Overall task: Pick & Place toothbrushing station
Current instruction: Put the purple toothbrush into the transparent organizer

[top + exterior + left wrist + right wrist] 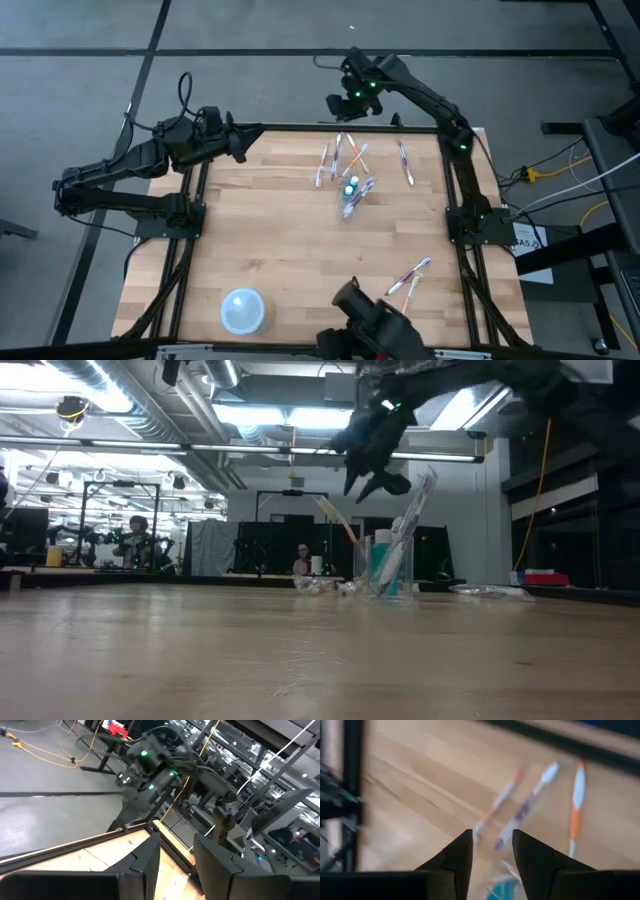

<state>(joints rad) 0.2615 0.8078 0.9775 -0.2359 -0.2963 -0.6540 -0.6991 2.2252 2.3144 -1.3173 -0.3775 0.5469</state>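
A small clear cup point(350, 200) stands upright on the wooden table, right of the middle. It holds a teal tube and a few white toothbrushes that lean out of its rim; it also shows in the low view point(388, 572). Several loose toothbrushes point(338, 157) lie flat near the far edge and show in the right wrist view point(522, 810). One more toothbrush point(405, 162) lies to their right, and two point(410, 277) lie near the front right. My right gripper point(345, 105) hangs open and empty, high above the far edge point(372, 465). My left gripper point(243, 141) is open and empty at the far left corner.
A pale blue round bowl point(243, 310) sits near the front edge, left of the middle. A dark camera mount point(365, 320) stands at the front edge. Black frame rails point(462, 210) run along the table's left and right sides. People show in the room beyond the table point(135, 540).
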